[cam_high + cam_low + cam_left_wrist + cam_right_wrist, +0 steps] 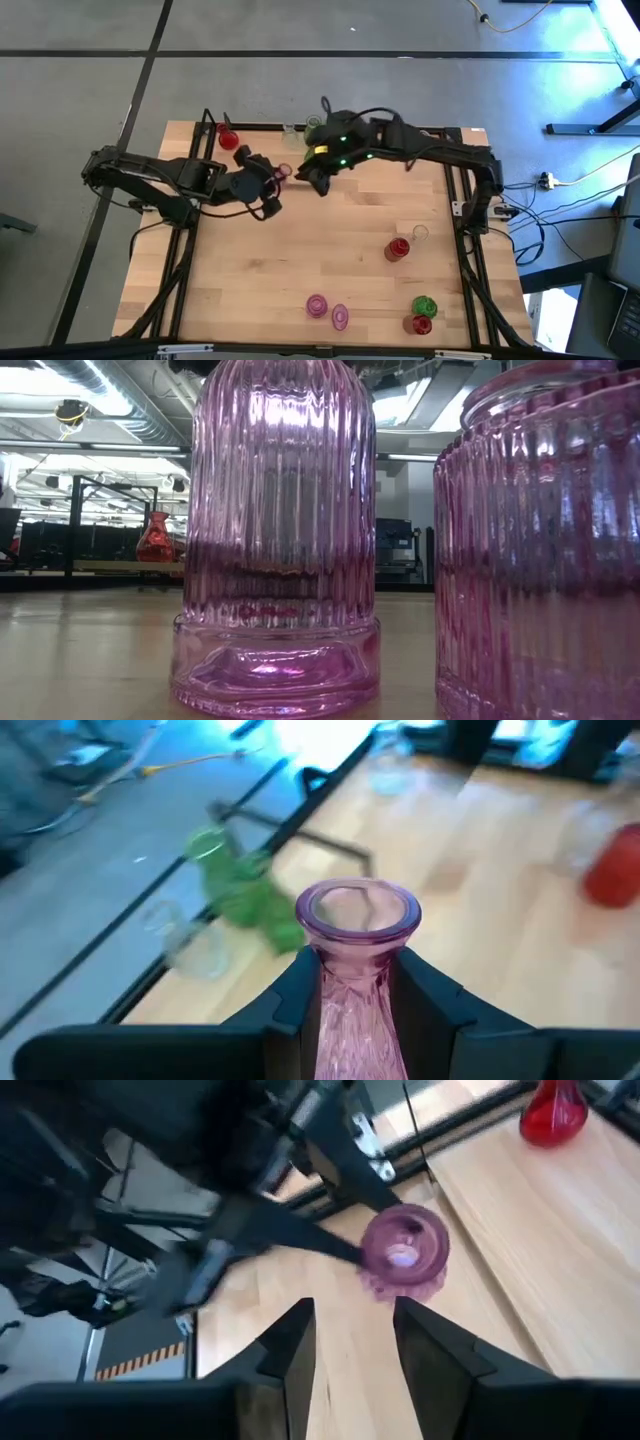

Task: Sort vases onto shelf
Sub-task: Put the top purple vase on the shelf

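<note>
Up near the bench's (300,280) far edge, around twelve o'clock in the high view, the left hand (278,178) is clamped on a pink bud vase (355,945); its wrist view shows both dark fingers (440,1005) pressed against the ribbed neck just under the flared rim. The right hand (318,180) sits just beside it, toward three o'clock, with its fingers (430,1350) spread apart and nothing between them; in its wrist view the pink vase lies just beyond the fingertips, held by the other arm.

A red vase (228,139) stands on the shelf (255,128) at the bench's far edge, about eleven o'clock from the left hand. A green vase (240,890) and a clear vase (195,945) sit by the shelf's black rod, both blurred in the left wrist view and partly hidden under the right arm from above.

Elsewhere, a red vase (398,248) and a clear one (419,234) stand toward four o'clock; two pink vases (328,310) near six o'clock fill the low view, cut off by its edges. A green (424,305) and a red vase (419,324) stand together at five o'clock.
</note>
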